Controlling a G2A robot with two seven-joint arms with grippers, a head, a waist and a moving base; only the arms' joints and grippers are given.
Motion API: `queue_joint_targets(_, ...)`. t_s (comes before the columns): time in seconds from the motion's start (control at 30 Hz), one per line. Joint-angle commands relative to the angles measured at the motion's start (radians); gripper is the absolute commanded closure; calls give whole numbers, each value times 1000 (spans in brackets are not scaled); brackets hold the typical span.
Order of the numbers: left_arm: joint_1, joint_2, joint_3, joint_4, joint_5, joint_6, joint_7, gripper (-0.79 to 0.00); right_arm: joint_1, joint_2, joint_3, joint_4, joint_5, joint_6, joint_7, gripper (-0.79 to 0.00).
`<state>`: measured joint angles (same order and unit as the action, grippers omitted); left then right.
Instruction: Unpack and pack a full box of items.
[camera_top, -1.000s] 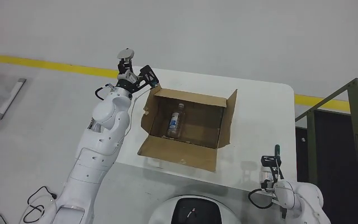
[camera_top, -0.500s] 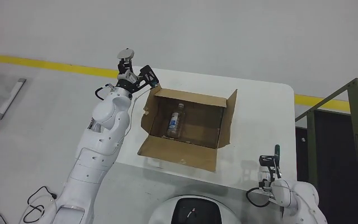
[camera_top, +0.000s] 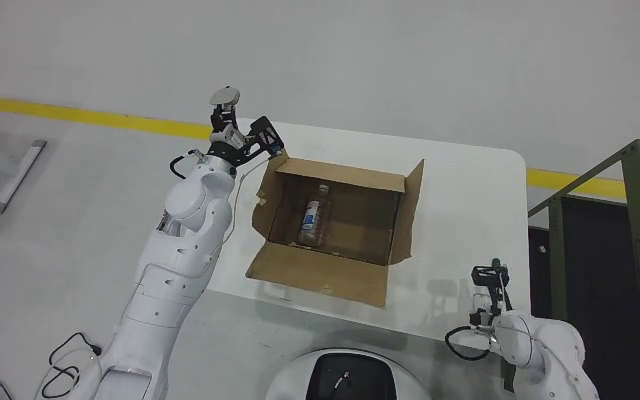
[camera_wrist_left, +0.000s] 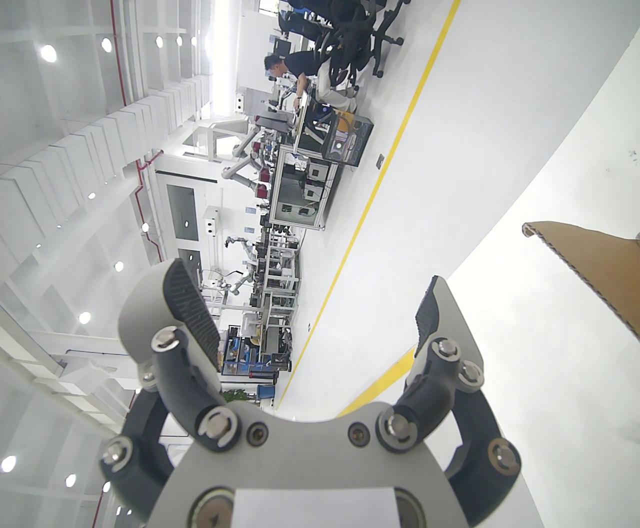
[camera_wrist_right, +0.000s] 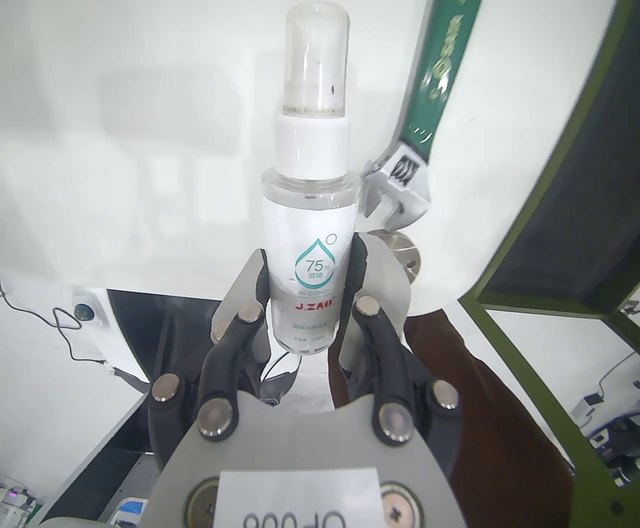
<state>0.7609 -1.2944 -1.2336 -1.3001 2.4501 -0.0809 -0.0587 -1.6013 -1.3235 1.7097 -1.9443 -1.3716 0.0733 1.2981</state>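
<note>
Clear spray bottle (camera_wrist_right: 309, 210) sits clamped in your right gripper (camera_wrist_right: 310, 274) near the wrench (camera_wrist_right: 425, 125); probably packing, so lift it and carry it to the box.

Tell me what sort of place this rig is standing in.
Likely a robotics lab in an industrial hall: a yellow floor line, equipment racks with another robot arm behind, and rows of ceiling lights.
</note>
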Motion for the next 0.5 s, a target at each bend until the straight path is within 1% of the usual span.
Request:
queue_joint_targets(0.0,0,0,0,0,0,0,0,-785,-5,2,33,-95,19,8,18,0)
queue_joint_targets(0.17,0,0,0,0,0,0,0,-785,5,6,122,-321,112,35,52,0)
queue_joint_targets(0.23,0,0,0,0,0,0,0,-785,23,6,156,-393,183,57,62,0)
queue_joint_targets(0.33,0,0,0,0,0,0,0,-785,91,9,190,-406,267,56,41,0)
queue_joint_targets(0.47,0,0,0,0,0,0,0,-785,182,17,195,-406,366,48,63,0)
